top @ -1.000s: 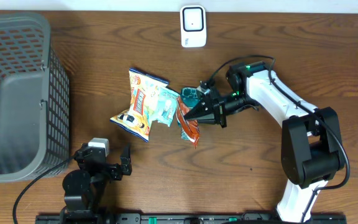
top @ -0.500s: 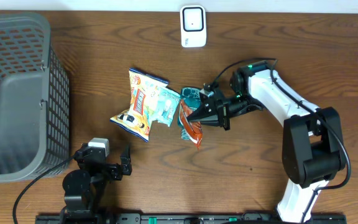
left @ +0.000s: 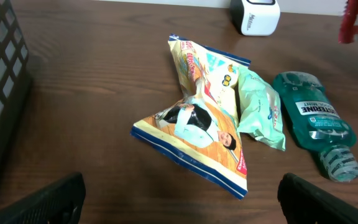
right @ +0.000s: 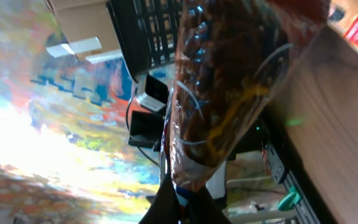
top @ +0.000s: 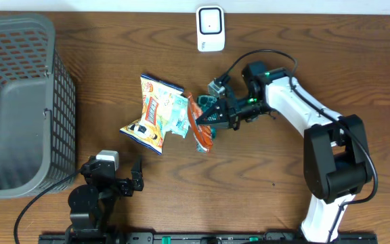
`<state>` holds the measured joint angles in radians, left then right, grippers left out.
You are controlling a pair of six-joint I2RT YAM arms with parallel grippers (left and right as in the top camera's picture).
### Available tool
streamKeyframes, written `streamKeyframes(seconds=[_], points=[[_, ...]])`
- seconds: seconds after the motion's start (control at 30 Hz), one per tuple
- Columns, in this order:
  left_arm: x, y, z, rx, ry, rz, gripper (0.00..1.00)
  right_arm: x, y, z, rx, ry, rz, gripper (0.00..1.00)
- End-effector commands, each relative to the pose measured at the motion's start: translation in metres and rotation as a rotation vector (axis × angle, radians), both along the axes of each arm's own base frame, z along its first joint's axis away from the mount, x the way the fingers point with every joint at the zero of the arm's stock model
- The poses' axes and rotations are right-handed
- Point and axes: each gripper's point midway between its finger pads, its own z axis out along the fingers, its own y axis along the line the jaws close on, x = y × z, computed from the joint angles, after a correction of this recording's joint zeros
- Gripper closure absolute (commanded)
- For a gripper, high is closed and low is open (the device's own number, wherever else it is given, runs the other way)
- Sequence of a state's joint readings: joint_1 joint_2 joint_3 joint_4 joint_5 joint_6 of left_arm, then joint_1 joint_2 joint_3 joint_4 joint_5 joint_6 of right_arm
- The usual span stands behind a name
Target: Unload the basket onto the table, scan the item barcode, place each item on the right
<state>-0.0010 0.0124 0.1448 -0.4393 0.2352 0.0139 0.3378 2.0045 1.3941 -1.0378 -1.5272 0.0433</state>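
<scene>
My right gripper (top: pixel 200 116) is shut on one end of an orange-brown snack bag (top: pixel 202 137), which hangs above the table at its middle. In the right wrist view the bag (right: pixel 229 81) fills the centre, tilted, with its sealed edge pinched between the dark fingertips of the right gripper (right: pixel 182 194). The white barcode scanner (top: pixel 210 28) stands at the far edge, apart from the bag. Down at the near left my left gripper (top: pixel 124 180) is open and holds nothing, and its fingers (left: pixel 42 202) frame bare wood.
A yellow chip bag (top: pixel 153 112) and a mint-green pack (top: pixel 181 115) lie together just left of the held bag, and a teal mouthwash bottle lies beneath it. A grey mesh basket (top: pixel 19 102) fills the left side. The left wrist view shows the scanner (left: pixel 255 15) behind the bottle (left: pixel 316 121).
The right arm has swung the snack bag left and towards the far edge, and turned its wrist. The bag now hangs by the bottle and green pack. The left arm is still.
</scene>
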Motion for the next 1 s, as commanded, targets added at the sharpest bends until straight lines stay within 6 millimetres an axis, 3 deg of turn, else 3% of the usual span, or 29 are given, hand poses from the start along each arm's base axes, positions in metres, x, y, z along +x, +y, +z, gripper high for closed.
streamKeyframes(seconds=[0.0,0.17,0.37,0.47,0.6,0.97], points=[[-0.002,-0.001,-0.010,-0.010,0.032,-0.001,0.01,-0.005,0.009,0.005,-0.009,0.126,0.022,0.99],[-0.002,-0.001,-0.010,-0.010,0.032,-0.001,0.01,-0.009,0.005,0.006,-0.024,0.169,0.015,0.99],[-0.002,-0.001,-0.010,-0.010,0.032,-0.001,0.01,-0.017,-0.016,0.016,-0.037,0.217,-0.032,0.99],[-0.002,-0.001,-0.010,-0.010,0.032,-0.001,0.01,-0.032,-0.026,0.018,-0.084,0.217,-0.018,0.99],[-0.002,-0.001,-0.010,-0.010,0.032,-0.001,0.01,-0.043,-0.039,0.006,-0.167,0.183,0.033,0.99],[-0.002,-0.001,-0.010,-0.010,0.032,-0.001,0.01,-0.041,-0.044,0.001,-0.187,0.173,0.030,0.99]])
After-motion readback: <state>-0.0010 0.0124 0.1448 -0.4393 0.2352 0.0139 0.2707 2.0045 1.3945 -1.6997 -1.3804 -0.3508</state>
